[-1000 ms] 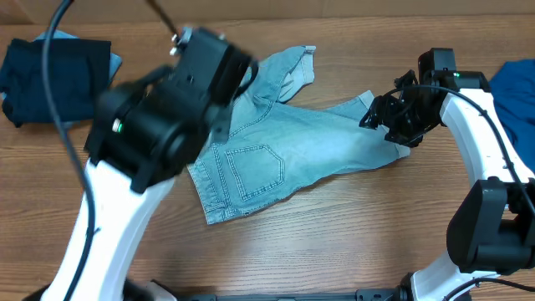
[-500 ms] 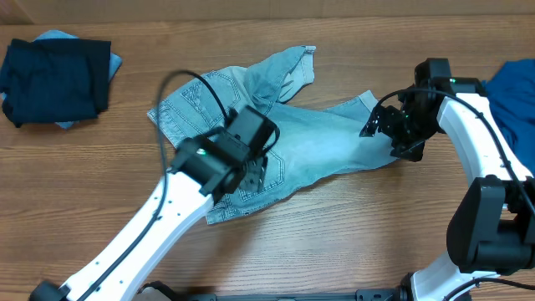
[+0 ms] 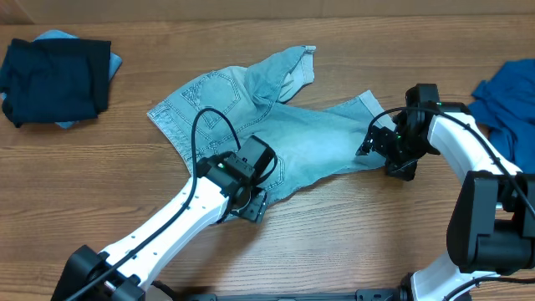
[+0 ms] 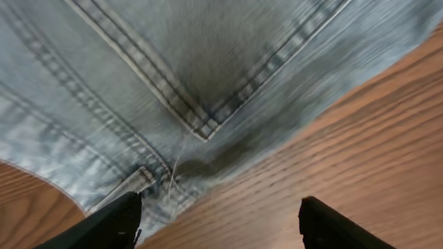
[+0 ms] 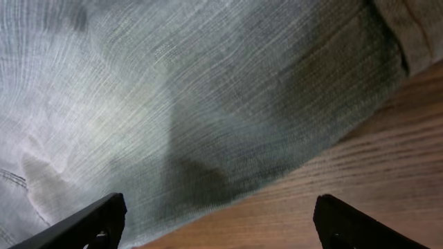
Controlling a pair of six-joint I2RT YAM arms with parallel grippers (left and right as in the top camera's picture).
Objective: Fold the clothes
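Note:
The clothes here are pale blue denim shorts (image 3: pixel 284 125), lying flat and rumpled mid-table with a stitched back pocket facing up. My left gripper (image 3: pixel 249 203) hangs open at the near corner of their waistband. In the left wrist view the pocket's pointed seam (image 4: pixel 201 128) fills the frame; that gripper (image 4: pixel 221 228) straddles the waistband corner and bare wood, holding nothing. My right gripper (image 3: pixel 383 157) stands open at the shorts' right edge. In the right wrist view the denim (image 5: pixel 173 104) lies under the open gripper (image 5: pixel 221 228), its edge crossing between the fingers.
A folded dark navy garment (image 3: pixel 54 75) rests at the far left corner. A royal-blue garment (image 3: pixel 510 100) lies bunched at the right edge, just beyond the right arm. Bare wooden tabletop (image 3: pixel 351 234) spreads in front of the shorts.
The left arm has come down from high near the camera to the near corner of the shorts' waistband, and its jaws have opened. The right gripper has opened wider and shifted slightly down along the right edge.

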